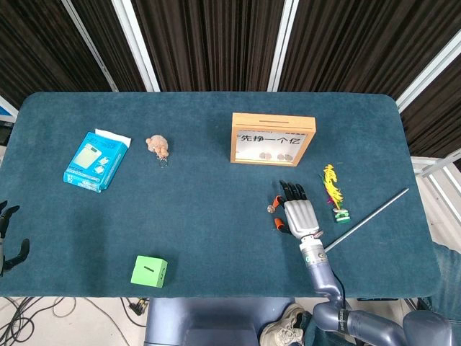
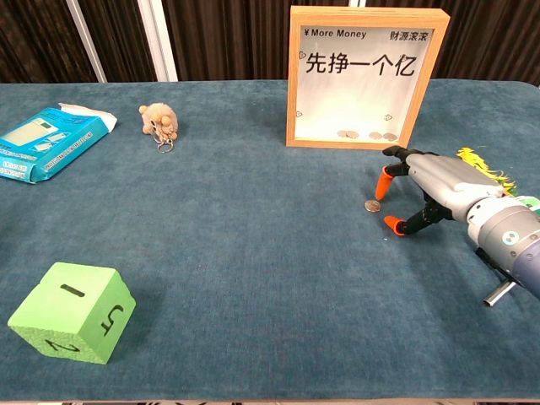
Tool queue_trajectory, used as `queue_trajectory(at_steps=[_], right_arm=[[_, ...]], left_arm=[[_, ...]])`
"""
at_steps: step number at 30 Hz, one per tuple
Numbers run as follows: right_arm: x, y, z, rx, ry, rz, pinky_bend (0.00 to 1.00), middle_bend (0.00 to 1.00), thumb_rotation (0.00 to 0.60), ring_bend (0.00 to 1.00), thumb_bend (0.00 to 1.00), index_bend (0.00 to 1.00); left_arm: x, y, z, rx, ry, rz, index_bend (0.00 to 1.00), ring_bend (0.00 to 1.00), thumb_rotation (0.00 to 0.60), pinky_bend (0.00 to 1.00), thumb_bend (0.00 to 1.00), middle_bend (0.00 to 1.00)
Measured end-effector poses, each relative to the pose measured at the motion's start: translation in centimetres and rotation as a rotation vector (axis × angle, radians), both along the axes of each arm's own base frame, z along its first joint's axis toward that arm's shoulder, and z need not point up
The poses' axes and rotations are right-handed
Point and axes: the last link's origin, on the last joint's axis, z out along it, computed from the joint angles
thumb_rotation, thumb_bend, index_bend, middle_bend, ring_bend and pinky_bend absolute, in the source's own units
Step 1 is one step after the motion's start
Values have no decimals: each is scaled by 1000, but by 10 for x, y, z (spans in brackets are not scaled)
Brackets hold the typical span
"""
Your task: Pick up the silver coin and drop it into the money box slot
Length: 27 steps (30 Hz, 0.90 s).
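Silver coin lies flat on the tabletop, just left of the right hand, just outside its orange-tipped fingers and in front of the money box. That hand is spread apart, holding nothing (the left hand sits well apart at the left edge, also empty).

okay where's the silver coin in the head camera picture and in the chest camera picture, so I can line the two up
Head view: the silver coin lies on the cloth right of centre, just left of the right hand.
Chest view: the coin lies right of centre, just left of the hand's orange fingertips.
Shared landmark: the wooden money box, standing just beyond the coin in both.
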Motion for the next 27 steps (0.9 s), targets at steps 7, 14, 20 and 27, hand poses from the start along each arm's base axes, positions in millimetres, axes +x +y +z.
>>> queue_trajectory(at_steps=[7,14,20,27], right_arm=[[5,-2,-3,8,4,11,0,10,600,0,421,434],[6,-5,-7,18,4,3,0,10,600,0,422,445],[6,-7,-7,12,-2,0,0,10,600,0,422,455],[6,-7,-9,23,0,-5,0,10,600,0,422,455]], left_arm=[[0,0,0,-2,0,1,167,39,600,5,423,21],[0,0,0,-3,0,2,167,40,600,5,423,21],[0,0,0,-4,0,3,168,39,600,5,423,21],[0,0,0,-6,2,4,169,39,600,5,423,21]])
